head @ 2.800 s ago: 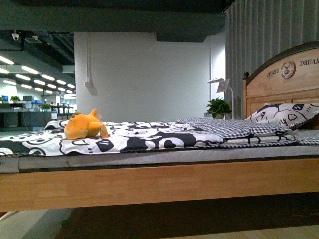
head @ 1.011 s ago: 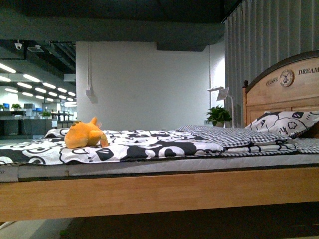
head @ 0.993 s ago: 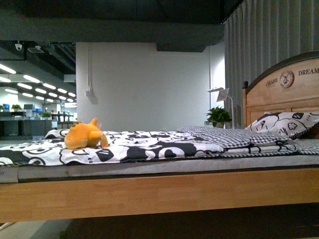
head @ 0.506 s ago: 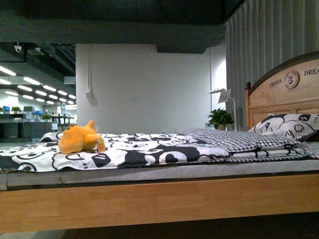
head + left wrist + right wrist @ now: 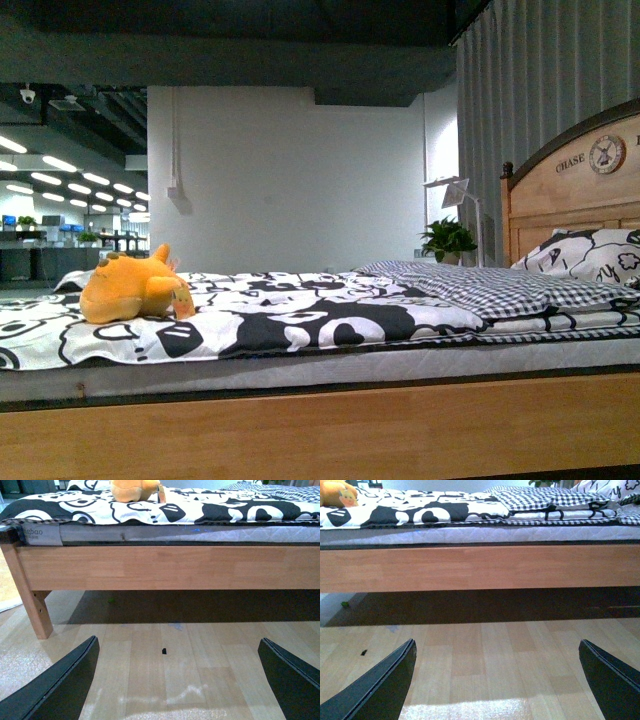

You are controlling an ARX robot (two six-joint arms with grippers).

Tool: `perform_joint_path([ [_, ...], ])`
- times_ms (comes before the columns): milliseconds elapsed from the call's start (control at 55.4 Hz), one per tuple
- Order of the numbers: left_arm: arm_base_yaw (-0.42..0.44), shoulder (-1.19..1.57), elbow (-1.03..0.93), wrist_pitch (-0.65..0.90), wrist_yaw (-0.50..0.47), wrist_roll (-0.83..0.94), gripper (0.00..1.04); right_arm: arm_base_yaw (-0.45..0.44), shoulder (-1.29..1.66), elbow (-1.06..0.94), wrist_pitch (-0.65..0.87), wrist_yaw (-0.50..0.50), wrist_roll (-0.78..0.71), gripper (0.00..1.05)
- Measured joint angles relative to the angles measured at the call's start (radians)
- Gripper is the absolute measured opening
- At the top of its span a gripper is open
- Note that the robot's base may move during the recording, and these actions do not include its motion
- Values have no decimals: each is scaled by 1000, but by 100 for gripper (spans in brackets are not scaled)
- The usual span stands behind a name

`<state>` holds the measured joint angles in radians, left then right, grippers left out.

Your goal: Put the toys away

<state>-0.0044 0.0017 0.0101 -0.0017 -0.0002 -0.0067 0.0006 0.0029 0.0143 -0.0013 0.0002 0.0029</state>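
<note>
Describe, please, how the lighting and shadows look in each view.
Front view: dark ceiling, plush toy lit and sharp. Left wrist view: deep shadow under the bed frame, toy cropped. Right wrist view: same under-bed shadow, bright patch on the floor.

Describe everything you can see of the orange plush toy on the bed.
The orange plush toy is soft, rounded and fuzzy-looking, with stubby ears on top and a small lighter tab at one end. It lies slumped on the black-and-white quilt, at the end far from the headboard. Only the quilt touches it.
</note>
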Motion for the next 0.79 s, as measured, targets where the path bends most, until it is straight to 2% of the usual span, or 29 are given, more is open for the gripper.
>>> perform_joint_path([
  [795,0,0,0,0,0,0,98,0,0,0,0,0,0,98],
])
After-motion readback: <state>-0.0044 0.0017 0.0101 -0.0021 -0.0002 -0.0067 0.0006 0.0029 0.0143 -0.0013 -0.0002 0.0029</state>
